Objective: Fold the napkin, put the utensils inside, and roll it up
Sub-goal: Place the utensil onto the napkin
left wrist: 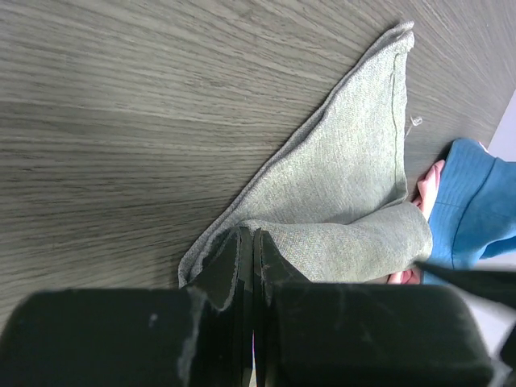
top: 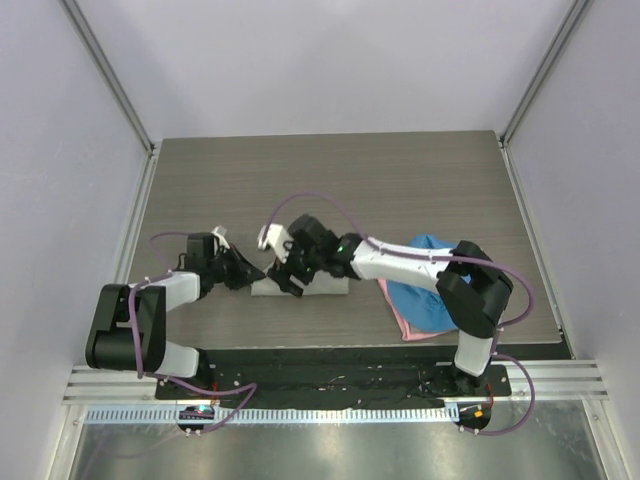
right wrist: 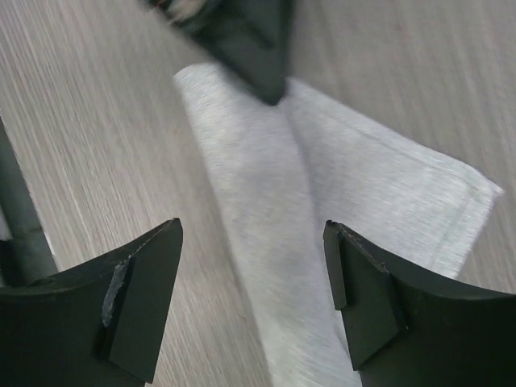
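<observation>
The light grey napkin (top: 330,286) lies folded into a narrow strip on the table between the two arms. In the left wrist view the napkin (left wrist: 347,185) shows one flat pointed layer and a rolled-over fold near the jaws. My left gripper (top: 245,272) is shut, its tips (left wrist: 247,235) resting against the napkin's left end; no cloth shows between the jaws. My right gripper (top: 290,280) is open and empty, hovering over the napkin (right wrist: 355,185) with its jaws (right wrist: 254,234) astride the strip. The left gripper's tip (right wrist: 258,64) shows there too. The spoon is hidden.
A blue cloth (top: 430,250) lies on a pink cloth (top: 410,325) at the right, under the right arm; both show in the left wrist view, blue (left wrist: 468,201) and pink (left wrist: 431,181). Grey walls stand round the wooden table (top: 330,180).
</observation>
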You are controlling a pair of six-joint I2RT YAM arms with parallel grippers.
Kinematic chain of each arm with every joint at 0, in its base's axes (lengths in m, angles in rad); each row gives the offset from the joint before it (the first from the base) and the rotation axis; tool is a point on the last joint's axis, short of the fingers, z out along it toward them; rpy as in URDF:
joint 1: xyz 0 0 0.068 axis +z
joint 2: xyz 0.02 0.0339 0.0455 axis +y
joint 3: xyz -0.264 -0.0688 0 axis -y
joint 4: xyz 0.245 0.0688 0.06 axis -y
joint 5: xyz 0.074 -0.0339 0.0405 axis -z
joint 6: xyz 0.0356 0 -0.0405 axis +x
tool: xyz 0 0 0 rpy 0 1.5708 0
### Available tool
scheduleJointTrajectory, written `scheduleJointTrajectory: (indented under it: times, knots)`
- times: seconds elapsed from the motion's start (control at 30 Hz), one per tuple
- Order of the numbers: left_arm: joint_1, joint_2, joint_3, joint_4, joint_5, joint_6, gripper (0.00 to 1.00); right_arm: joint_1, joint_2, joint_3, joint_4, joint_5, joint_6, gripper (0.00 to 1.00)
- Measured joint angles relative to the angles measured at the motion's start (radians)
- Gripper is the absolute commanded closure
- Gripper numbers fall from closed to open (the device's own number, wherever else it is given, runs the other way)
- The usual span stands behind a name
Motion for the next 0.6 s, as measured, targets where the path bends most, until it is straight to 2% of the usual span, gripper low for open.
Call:
scheduleJointTrajectory:
  times: [0.17,0.4,0.6]
  knots:
    - [0.0,0.011,0.011,-0.011,-0.002,0.0,1.0,0.119,0.009,-0.067,0.047,0.159,-0.115,0.21]
    - [0.0,0.022,0.023,-0.021,-0.002,0.0,1.0,0.108,0.044,-0.067,0.08,0.225,-0.18,0.24]
    - [0.0,0.027,0.029,-0.027,-0.001,0.0,1.0,0.104,0.082,-0.067,0.067,0.23,-0.196,0.3]
